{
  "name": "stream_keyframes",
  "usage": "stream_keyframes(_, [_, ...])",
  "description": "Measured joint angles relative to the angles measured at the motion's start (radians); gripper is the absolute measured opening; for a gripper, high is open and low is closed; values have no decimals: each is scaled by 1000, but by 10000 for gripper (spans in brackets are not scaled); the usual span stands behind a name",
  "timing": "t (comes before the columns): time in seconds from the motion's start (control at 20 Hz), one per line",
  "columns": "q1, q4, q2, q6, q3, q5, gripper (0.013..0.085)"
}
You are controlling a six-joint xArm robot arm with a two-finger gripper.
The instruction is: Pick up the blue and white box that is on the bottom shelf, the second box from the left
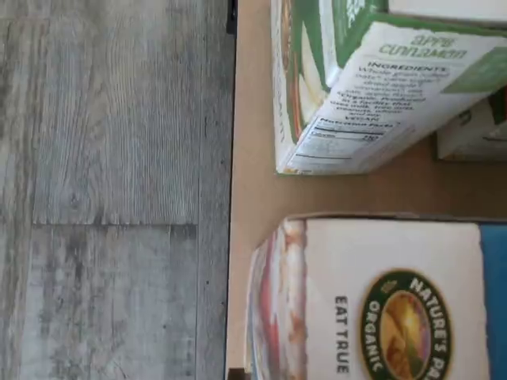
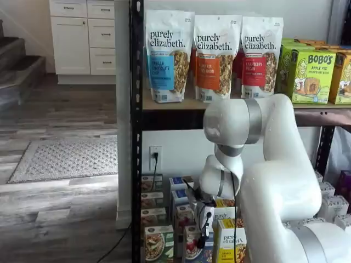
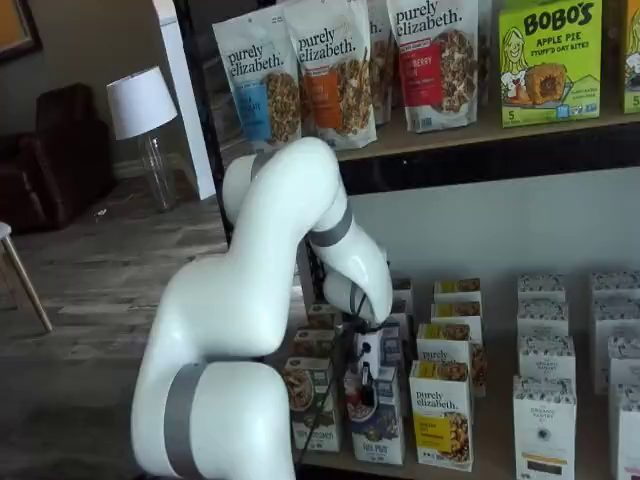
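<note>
The blue and white box [image 2: 192,245] stood at the front of the bottom shelf [image 3: 480,470], between a green-fronted box [image 2: 158,243] and a yellow box [image 2: 232,246]. In both shelf views the gripper [image 2: 202,241] hung directly over that box, its black fingers at the box's top. A gap or a firm grip could not be made out in either view, so the state of the jaws could not be told. The wrist view showed the box's white top panel [image 1: 396,301] close beneath the camera, with the green-fronted box [image 1: 356,87] just beside it and a strip of bare shelf board between them.

The step in hand appeared to be closing on the box. To do it well, the fingers should straddle the box's narrow sides evenly, seated low enough to bear on flat cardboard rather than the top flap. Closure should be gentle, since the thin carton would likely crush. The lift should go straight up, clear of both neighbours.
</note>
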State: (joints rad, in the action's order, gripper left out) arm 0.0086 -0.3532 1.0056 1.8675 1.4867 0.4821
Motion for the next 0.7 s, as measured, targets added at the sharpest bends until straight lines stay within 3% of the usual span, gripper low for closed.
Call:
stream_keyframes(0.5, [0,13,-5,-14,3,23,690])
stream_keyframes(0.7, [-1,19,-5,-18,6,33,570])
